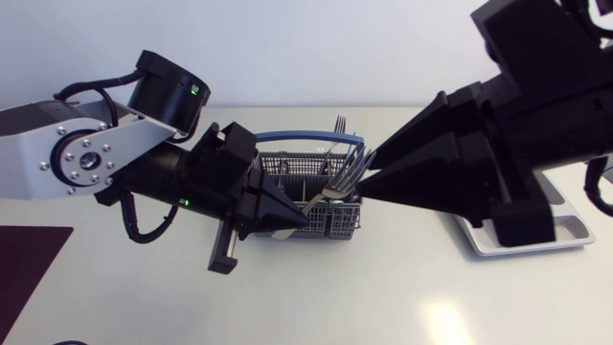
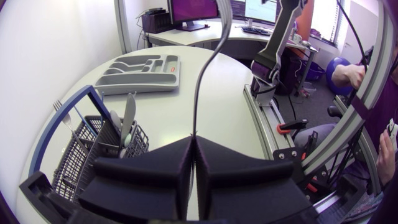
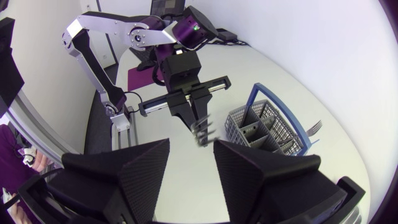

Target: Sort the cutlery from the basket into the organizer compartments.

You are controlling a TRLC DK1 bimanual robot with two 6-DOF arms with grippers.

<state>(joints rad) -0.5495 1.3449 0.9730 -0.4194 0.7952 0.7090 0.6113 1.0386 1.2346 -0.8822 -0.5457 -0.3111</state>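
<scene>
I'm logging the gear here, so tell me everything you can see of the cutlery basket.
The basket is a grey mesh box, plastic by its look, split into compartments, with a blue handle arched over it. It stands upright on the white table, a fork sticking up from it. The left tool and right tool sit close at either side; whether they touch it, I cannot tell.
</scene>
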